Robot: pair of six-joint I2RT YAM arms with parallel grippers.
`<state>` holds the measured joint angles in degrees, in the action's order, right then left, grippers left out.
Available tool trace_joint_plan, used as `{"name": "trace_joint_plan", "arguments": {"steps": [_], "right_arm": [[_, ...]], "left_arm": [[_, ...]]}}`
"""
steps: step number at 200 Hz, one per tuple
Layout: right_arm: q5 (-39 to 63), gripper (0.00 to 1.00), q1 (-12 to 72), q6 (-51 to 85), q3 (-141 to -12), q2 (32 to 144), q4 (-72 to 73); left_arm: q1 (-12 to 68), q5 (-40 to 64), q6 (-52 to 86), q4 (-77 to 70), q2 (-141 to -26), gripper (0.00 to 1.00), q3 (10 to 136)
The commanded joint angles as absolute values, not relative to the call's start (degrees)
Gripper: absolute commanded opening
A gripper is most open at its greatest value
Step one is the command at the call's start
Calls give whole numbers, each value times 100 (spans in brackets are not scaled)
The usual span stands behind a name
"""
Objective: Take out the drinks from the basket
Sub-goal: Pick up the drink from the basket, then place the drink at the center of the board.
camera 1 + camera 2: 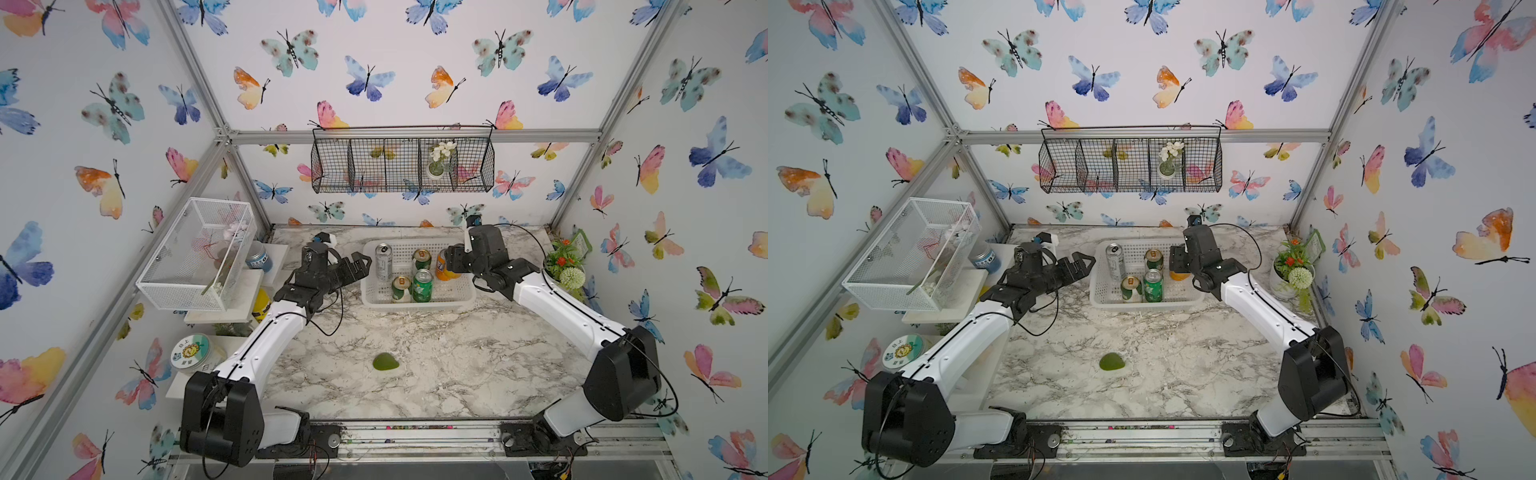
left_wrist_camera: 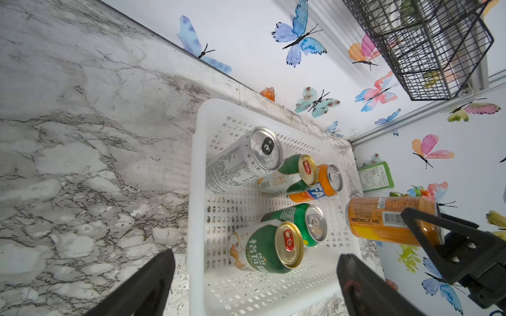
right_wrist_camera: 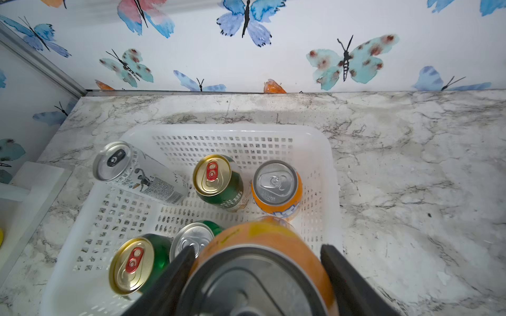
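Two grippers, in different states. At the right gripper [image 3: 258, 249]: closed firmly around an orange Fanta can [image 2: 383, 219], with one finger on each side near the top rim. Holds it upright, lifted off the basket floor, above the right end of the basket [image 1: 415, 306]. At the left gripper [image 1: 360, 266]: spread fully wide, holding nothing and touching nothing. Hovers just beside the left wall of the basket and points toward it.

Inside the white lattice basket, on the marble table [image 1: 457, 365] near the back wall: five cans, all upright. At the left rear, a tall slim silver can [image 1: 383, 262]. In the middle rear, the rear green-and-cream can [image 1: 421, 259] with gold top. At the front, the front green-and-cream can [image 1: 401, 289], touching or almost touching a bright green can [image 1: 422, 286] beside it; cannot tell which. At the right rear, a second Fanta can [image 3: 276, 191], just behind the lifted one.

On the back wall, a black wire basket [image 1: 332, 166] divided into compartments. In one compartment right of the middle, a small pot of white flowers [image 1: 440, 160].
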<state>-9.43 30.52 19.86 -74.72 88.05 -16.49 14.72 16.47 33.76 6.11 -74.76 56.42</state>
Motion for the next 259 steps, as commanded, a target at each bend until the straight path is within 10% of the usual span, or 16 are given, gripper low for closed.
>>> {"name": "trace_joint_plan", "arguments": {"steps": [1,141,259], "right_arm": [[-964,54,3076,2003,-7637,8289,-1642],[-171,53,3085,2441,-5310,5965,-2339],[-837,53,4202,2448,-4266,6895,-551]], "left_arm": [[1467,1884,3263,760,-7237,99,5718],[1463,1863,3045,1002,-6882,99,5555],[1464,1846,3038,1002,-6908,99,5484]]}}
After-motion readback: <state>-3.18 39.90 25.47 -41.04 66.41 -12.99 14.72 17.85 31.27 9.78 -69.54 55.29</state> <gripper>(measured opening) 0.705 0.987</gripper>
